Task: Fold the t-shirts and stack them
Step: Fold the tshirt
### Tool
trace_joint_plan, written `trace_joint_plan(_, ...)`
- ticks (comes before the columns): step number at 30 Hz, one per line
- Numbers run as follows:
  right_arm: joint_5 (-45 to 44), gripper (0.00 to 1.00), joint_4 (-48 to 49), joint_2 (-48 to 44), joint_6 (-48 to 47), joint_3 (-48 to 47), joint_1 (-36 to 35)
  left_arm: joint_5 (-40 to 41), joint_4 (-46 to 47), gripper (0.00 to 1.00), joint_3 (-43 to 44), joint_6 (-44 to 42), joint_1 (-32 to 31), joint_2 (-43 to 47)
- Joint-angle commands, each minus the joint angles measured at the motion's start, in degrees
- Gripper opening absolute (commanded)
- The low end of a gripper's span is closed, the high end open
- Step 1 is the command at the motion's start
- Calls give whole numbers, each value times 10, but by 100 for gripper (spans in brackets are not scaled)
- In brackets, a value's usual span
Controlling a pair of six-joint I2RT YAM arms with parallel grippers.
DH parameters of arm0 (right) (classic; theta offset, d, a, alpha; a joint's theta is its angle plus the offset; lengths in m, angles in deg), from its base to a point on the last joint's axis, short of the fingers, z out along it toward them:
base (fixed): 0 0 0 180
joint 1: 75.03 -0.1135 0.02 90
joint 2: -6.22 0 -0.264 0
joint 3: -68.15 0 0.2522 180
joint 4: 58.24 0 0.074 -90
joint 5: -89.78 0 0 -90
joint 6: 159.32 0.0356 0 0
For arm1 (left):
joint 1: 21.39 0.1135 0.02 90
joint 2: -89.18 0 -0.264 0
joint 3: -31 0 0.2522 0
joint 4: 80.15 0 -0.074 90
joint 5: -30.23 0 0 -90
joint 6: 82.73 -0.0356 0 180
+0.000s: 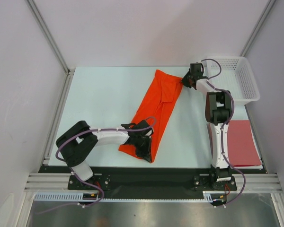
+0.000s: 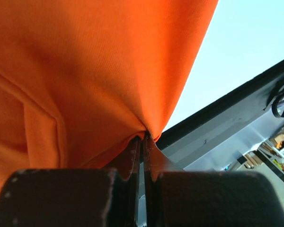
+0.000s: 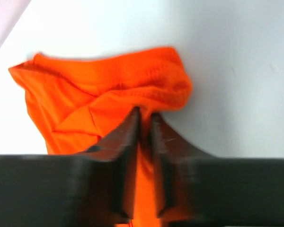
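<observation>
Pale table [image 1: 109, 94] inside white walls [image 1: 146, 28], aluminium posts [image 1: 47, 33] at the corners. Orange shirt [image 1: 154, 113] laid diagonally across the centre, narrowed to a long strip, one sleeve folded on top. Left gripper [image 2: 143, 139] clenched on the near end, cloth pinched and drawn to a peak (creases radiating from the pinch, hence tension). Right gripper [image 3: 144, 116] at the far end, jaws nearly together on a bunched corner of cloth; judged a grasp, though wrist view blurred. Holds at opposite ends judged as adjustment of the cloth rather than a fold: strip to be straightened and shifted, then both ends released. Red shirt [image 1: 241, 142] flat and rectangular at the right near corner, partly behind the right arm [image 1: 220, 123], well apart from the orange shirt; probably folded, probably base of the stack. Basket [image 1: 241, 78] at the far right corner, just beyond the right gripper. Table surface smooth and matte, suited to sliding cloth. Black rail [image 1: 151, 182] along the near edge.
</observation>
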Motion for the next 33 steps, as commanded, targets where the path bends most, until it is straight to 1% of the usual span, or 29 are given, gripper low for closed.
trace_joint_plan(1,3,10,-9,46,31,-56,1,-25,33,5,11,3,-5,-18)
trace_joint_plan(2,3,3,5,55,38,-65,1,-27,41,5,14,7,-6,-26)
trace_joint_plan(4,-6,2,12,84,55,-90,0,-28,49,5,19,23,-9,-37)
trace_joint_plan(5,-7,2,15,95,63,-129,-1,-37,62,5,27,29,-10,-43)
trace_joint_plan(7,-8,2,12,140,63,-177,-4,-39,71,5,40,41,-13,-64)
trace_joint_plan(8,-7,2,5,156,61,-233,-5,-40,83,6,48,45,-15,-69)
trace_joint_plan(10,-4,3,-1,192,62,-275,-6,-45,98,7,57,66,-17,-86)
trace_joint_plan(11,-3,3,12,197,68,-285,-7,-59,117,8,68,76,-18,-94)
trace_joint_plan(14,-4,6,46,200,78,-277,-7,-62,128,16,99,88,-24,-115)
trace_joint_plan(15,-3,7,49,201,79,-278,-7,-72,138,22,104,89,-31,-117)
trace_joint_plan(17,1,13,54,206,78,-284,-7,-80,148,27,119,90,-41,-112)
trace_joint_plan(18,4,15,47,207,72,-297,-6,-93,151,31,123,88,-44,-108)
trace_joint_plan(19,4,25,18,207,66,-306,-5,-99,152,32,127,84,-45,-91)
trace_joint_plan(20,4,29,-2,203,59,-317,-3,-104,147,33,132,79,-45,-79)
trace_joint_plan(21,6,34,-20,197,54,-325,0,-108,138,35,135,52,-43,-66)
trace_joint_plan(22,9,45,-54,187,31,-328,1,-110,124,39,140,31,-42,-50)
trace_joint_plan(23,2,52,-76,171,15,-325,1,-115,79,40,155,9,-39,-25)
trace_joint_plan(24,-9,59,-94,137,-2,-317,1,-122,55,40,163,-35,-38,-11)
trace_joint_plan(25,-24,68,-125,116,-34,-296,2,-134,34,41,169,-53,-37,1)
trace_joint_plan(27,-25,71,-155,62,-58,-278,10,-133,-14,42,178,-103,-28,49)
trace_joint_plan(28,-25,75,-200,46,-74,-271,13,-114,-34,43,183,-120,-23,66)
trace_joint_plan(29,-45,76,-225,30,-81,-261,16,-66,-72,44,189,-133,-8,102)
trace_joint_plan(30,-47,77,-245,10,-87,-253,17,-40,-86,44,187,-153,1,116)
trace_joint_plan(31,-49,79,-283,-28,-92,-239,21,-17,-97,45,180,-159,11,134)
trace_joint_plan(32,-48,79,-300,-54,-97,-207,18,24,-97,45,155,-163,33,148)
trace_joint_plan(33,-37,80,-313,-78,-100,-180,17,35,-97,45,139,-164,47,171)
